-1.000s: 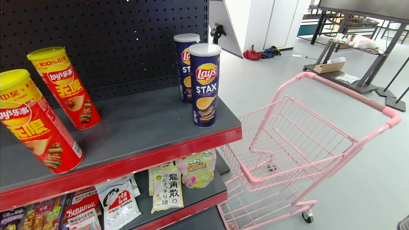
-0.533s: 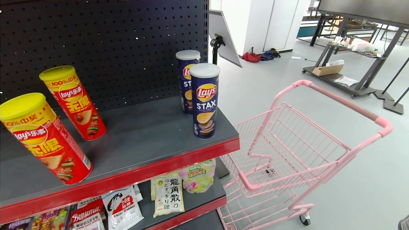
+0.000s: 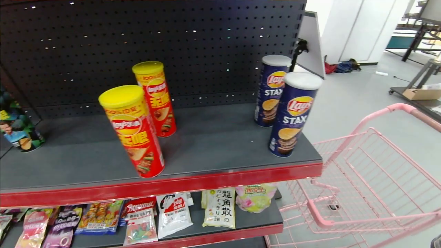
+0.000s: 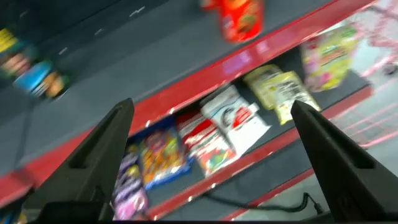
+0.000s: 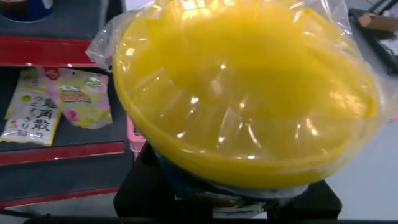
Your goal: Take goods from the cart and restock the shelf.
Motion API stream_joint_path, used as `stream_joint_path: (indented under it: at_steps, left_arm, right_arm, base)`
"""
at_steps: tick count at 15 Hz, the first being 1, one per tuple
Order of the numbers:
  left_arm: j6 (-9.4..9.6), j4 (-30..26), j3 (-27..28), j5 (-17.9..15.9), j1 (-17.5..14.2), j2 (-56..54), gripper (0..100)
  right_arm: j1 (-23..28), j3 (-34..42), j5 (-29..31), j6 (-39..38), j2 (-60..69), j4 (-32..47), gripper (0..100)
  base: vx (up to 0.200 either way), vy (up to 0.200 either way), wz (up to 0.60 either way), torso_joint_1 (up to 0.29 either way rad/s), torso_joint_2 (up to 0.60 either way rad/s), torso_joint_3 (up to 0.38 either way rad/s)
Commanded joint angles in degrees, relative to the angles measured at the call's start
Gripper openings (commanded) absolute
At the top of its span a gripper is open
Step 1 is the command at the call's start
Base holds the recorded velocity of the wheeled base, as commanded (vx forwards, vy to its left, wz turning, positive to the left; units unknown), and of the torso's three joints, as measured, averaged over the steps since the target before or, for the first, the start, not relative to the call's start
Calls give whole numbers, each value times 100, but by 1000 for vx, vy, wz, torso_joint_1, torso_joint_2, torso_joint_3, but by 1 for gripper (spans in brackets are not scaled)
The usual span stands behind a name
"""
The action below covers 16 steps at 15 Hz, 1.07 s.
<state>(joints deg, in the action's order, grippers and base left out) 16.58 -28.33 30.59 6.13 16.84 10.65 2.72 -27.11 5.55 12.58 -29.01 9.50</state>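
- head view: the shelf [image 3: 206, 144] holds two red cans [image 3: 136, 131] mid-way along and two blue cans [image 3: 291, 115] near its right end. snack bags [image 3: 172, 215] lie on the level below. the pink cart [image 3: 372, 179] stands just beside the shelf's right end.
- left wrist view: the left gripper [image 4: 214, 155] points at the shelf's red front edge, fingers spread wide, nothing between them.
- right wrist view: the right gripper [image 5: 227, 202] is clamped around a yellow-lidded can [image 5: 249, 93] wrapped in clear film, lid facing the camera.
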Motion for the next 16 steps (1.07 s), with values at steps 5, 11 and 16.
stream_joint_path:
  at_steps: [5, 11, 16]
  left_arm:
    - [3, 3, 0, 11, 4, -28, 100]
    - [3, 3, 0, 2, 4, -46, 100]
    - [3, -6, -9, 2, 4, -55, 100]
  right_arm:
    - [1, 110, -1, 8, 98, -9, 0]
    - [-17, 162, -27, 8, 159, 8, 0]
    - [-17, 171, -36, 8, 168, 8, 0]
  base:
    - [0, 40, 0, 0, 0, 0]
    - [0, 200, 0, 1, 0, 1]
    - [0, 200, 0, 1, 2, 3]
